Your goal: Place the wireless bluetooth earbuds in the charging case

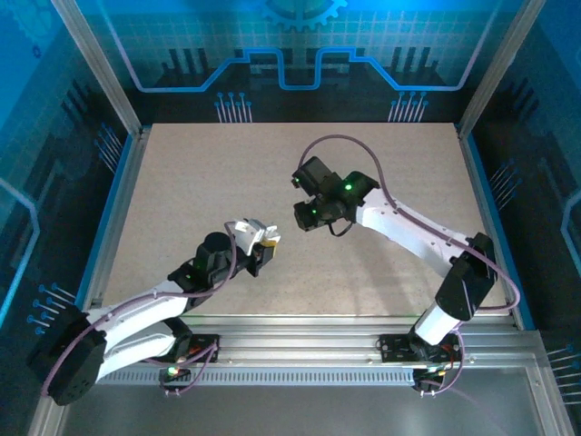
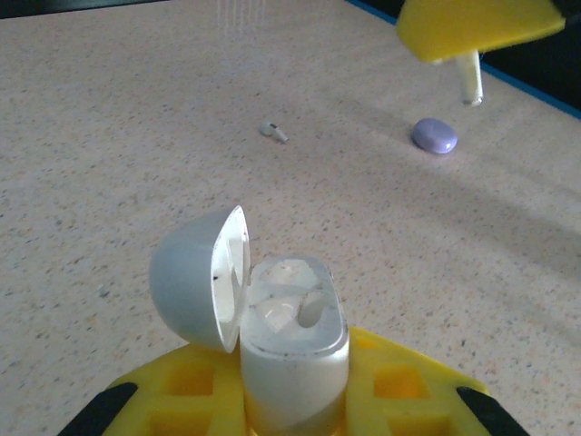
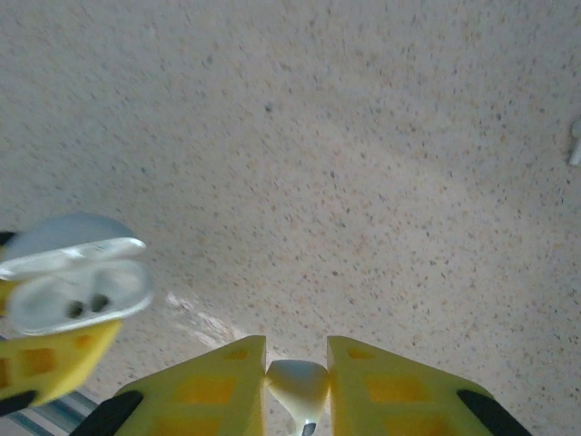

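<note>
My left gripper is shut on the body of a white charging case, holding it upright above the table. The lid is flipped open to the left. In the right wrist view the case shows two dark sockets. My right gripper is shut on a white earbud, stem pointing down. From the left wrist view this earbud hangs under a yellow finger, up and right of the case. In the top view the left gripper and right gripper sit close together. Another white earbud lies on the table.
A closed lavender pebble-shaped case rests on the speckled tabletop far right of the loose earbud. A small white piece lies at the right edge of the right wrist view. Blue-edged walls border the table.
</note>
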You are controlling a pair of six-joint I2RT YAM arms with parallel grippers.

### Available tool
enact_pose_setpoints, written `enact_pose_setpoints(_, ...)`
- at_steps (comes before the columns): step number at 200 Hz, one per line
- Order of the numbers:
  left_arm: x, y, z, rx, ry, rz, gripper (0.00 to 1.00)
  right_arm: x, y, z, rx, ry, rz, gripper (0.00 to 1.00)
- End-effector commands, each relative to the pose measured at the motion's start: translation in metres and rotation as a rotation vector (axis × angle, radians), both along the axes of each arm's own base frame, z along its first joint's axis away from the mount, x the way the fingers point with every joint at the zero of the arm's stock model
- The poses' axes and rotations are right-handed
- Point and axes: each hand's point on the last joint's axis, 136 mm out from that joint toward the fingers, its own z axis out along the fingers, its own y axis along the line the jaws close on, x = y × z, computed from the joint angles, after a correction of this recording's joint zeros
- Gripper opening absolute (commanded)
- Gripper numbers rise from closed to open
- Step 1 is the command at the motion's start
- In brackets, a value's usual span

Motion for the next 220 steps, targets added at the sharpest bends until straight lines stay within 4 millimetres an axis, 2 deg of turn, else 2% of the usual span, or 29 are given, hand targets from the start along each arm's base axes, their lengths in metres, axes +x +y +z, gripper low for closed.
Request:
enact_pose_setpoints(1,0.004,-0.017,0.032,-0.125,-0.057,-0.048,0.07,0.006,0.009,0.028,0.102,-0.051,-0.019,0.22)
enact_pose_setpoints(31,0.008,-0.024,0.040,-0.155,-0.075,-0.061,0.07,0.007,0.020,0.043,0.191,-0.098,-0.021,0.22)
enact_pose_setpoints(95,0.008,-0.034,0.057,-0.196,-0.115,-0.096,0.07,-0.002,0.041,0.056,0.329,-0.170,0.020,0.22)
enact_pose_setpoints(155,0.009,-0.038,0.070,-0.225,-0.148,-0.103,0.07,-0.012,0.060,0.055,0.379,-0.199,0.087,0.22)
enact_pose_setpoints(220,0.010,-0.038,0.082,-0.254,-0.175,-0.100,0.07,-0.017,0.060,0.048,0.368,-0.200,0.100,0.22)
